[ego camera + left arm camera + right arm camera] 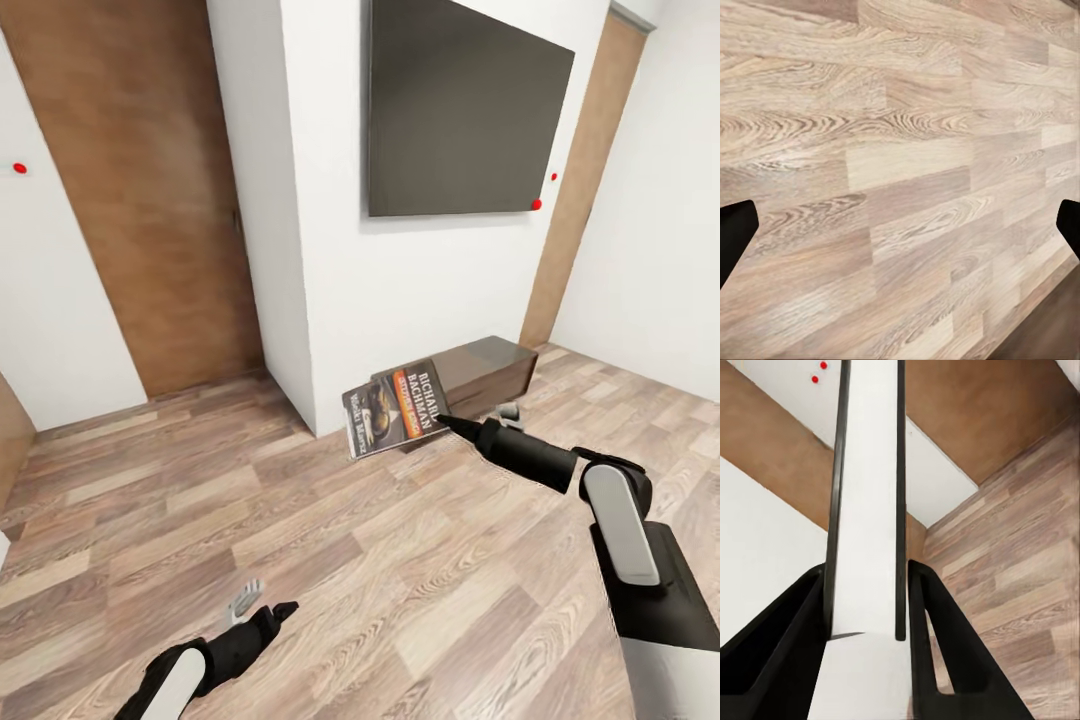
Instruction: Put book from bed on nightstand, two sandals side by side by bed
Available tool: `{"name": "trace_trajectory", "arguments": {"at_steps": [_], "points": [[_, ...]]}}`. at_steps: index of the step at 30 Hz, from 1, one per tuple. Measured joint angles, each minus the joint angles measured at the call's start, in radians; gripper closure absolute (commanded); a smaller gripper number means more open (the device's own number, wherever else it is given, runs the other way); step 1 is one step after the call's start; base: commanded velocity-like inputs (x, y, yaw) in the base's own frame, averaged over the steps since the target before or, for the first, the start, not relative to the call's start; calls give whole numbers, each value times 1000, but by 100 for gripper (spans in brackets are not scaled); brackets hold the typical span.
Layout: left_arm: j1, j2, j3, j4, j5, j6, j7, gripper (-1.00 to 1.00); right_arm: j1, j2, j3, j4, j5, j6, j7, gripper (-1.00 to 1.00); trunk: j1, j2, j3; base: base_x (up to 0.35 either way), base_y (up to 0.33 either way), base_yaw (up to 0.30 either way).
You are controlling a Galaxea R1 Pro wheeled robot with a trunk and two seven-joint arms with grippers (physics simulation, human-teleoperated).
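- From the head camera, the right gripper point(447, 421) was held out in front of the robot, and it was pinching the book point(395, 408) by one edge. The book was up in the air, well above the wood floor point(300, 540), with its dark cover and orange picture facing the camera. Behind it were a white wall point(400, 290), a big dark screen point(465, 105) on that wall, a low dark bench point(480, 368) and a brown door point(140, 190)
- Low in the same picture, the left gripper point(268, 614) hung over the floor with nothing in it
- From the left wrist camera, the two dark fingertips point(735, 236) sat far apart with only floor planks between them, so that gripper was open and empty
- From the right wrist camera, the two black fingers point(784, 652) were squeezed on the book's pale page edge point(870, 532), which stuck straight out between them
- I think the step was carrying the book to a nightstand. Next the robot would need to turn and drive to find one, keep the squeeze tight, and then lay the book flat on top. After that the sandals would still be left to do
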Motion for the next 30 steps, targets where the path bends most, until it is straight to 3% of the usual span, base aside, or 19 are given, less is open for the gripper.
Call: {"name": "trace_trajectory", "arguments": {"at_steps": [1, 6, 30], "points": [[0, 0, 0, 0, 0, 0, 0, -100, -1, 0, -28, 7, -3, 0, -2, 100, 0, 0, 0, 324, -109, -244], [0, 0, 0, 0, 0, 0, 0, -100, -1, 1, -41, 9, 0, 0, -3, 100, 0, 0, 0, 324, -117, -254], [0, 0, 0, 0, 0, -2, 1, -100, -1, 1, -42, -1, -3, 1, -63, 100, 0, 0, 0, 311, -181, -265]]}}
